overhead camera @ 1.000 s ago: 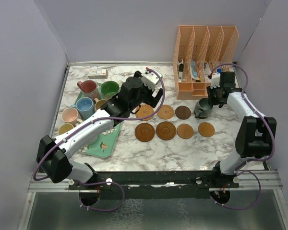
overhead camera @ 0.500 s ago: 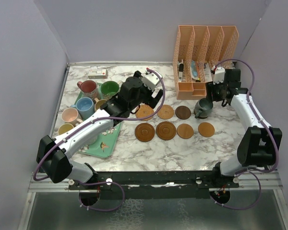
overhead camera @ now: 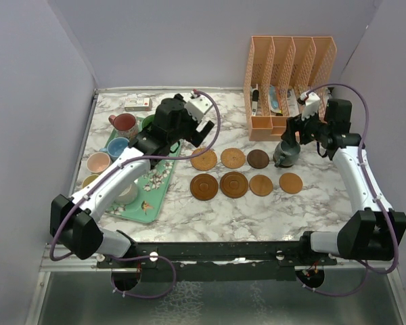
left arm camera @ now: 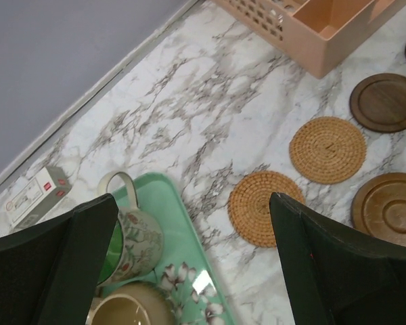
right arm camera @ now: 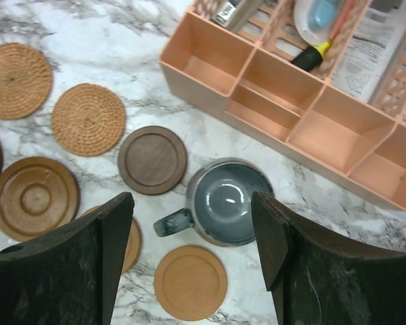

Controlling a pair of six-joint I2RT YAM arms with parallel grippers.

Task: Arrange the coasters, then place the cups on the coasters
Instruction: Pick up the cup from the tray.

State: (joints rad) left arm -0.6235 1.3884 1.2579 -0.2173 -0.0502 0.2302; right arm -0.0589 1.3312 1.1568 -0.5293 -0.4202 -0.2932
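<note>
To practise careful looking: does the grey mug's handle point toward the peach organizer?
No; the grey mug has its handle on the side away from the organizer.

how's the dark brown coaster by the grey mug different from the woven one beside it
The dark brown coaster is smooth wood with a raised rim; the woven coaster is lighter tan coiled fibre, rimless. The dark one lies beside the grey mug; the woven one farther off. Both are round, flat, bare.

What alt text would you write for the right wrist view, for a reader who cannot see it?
A dark grey-teal mug stands upright beneath the open right gripper, beside a dark wooden coaster; a peach desk organiser sits behind.
</note>
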